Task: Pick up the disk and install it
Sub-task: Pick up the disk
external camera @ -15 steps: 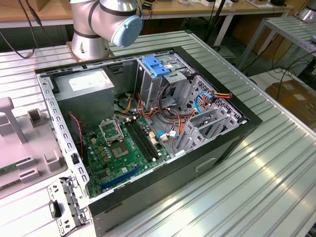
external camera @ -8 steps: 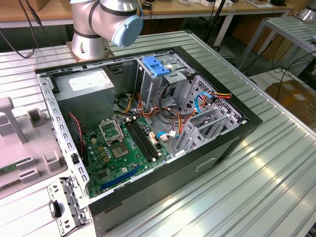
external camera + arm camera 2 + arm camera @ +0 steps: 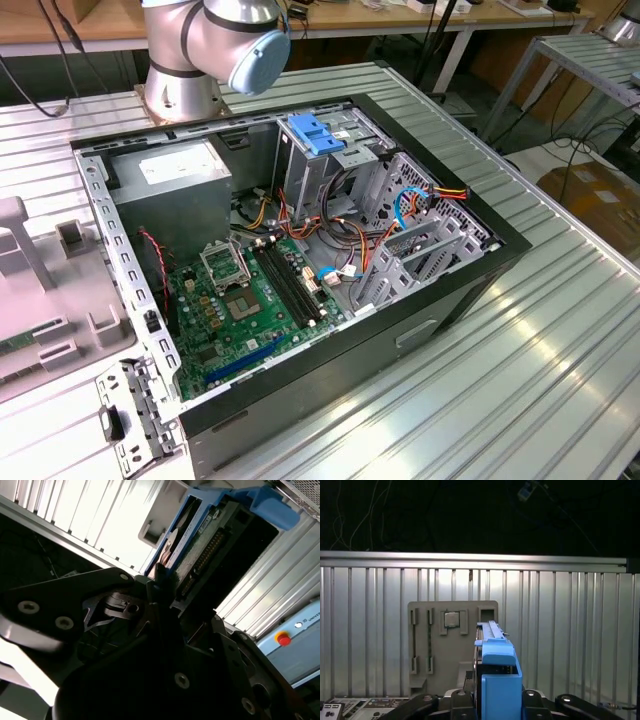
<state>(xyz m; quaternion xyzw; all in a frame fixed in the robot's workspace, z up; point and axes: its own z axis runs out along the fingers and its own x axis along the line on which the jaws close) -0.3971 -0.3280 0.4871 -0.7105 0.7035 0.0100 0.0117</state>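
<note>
Currently end effector [image 3: 497,701] closed on disk [image 3: 497,667], jaws pinching its blue side rails. Disk stands on edge, held clear of ribbed counter [image 3: 570,630], grey parts tray [image 3: 452,655] beyond. In second wrist view you see circuit-board face, pin row [image 3: 209,547]. Judge it stiff, fairly heavy, shock-sensitive, so you grip rails, never board. Open computer case [image 3: 330,370] sits on counter in exterior view. Print on board too small to read.
</note>
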